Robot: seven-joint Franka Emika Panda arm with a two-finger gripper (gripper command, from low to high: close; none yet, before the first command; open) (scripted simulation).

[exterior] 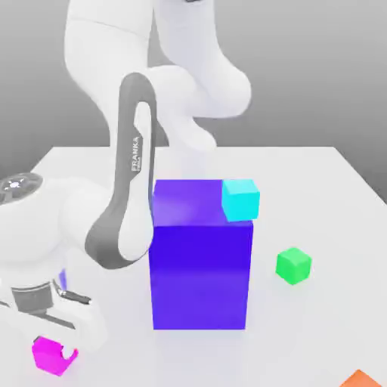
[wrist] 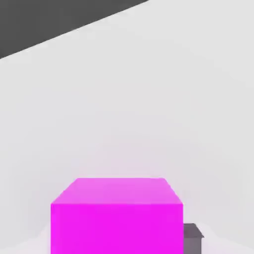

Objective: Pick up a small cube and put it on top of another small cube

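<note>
The end effector [exterior: 59,349] is clamped on the magenta cube [exterior: 50,355] (no long axis), sitting flat on the white surface [exterior: 317,189], top face level.

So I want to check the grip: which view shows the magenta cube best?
The hand view: the magenta cube sits large and close, with its top and front face plain and a grey finger at its side. The exterior view shows the cube small in the corner on the white table, partly covered by the hand shut on it.
</note>
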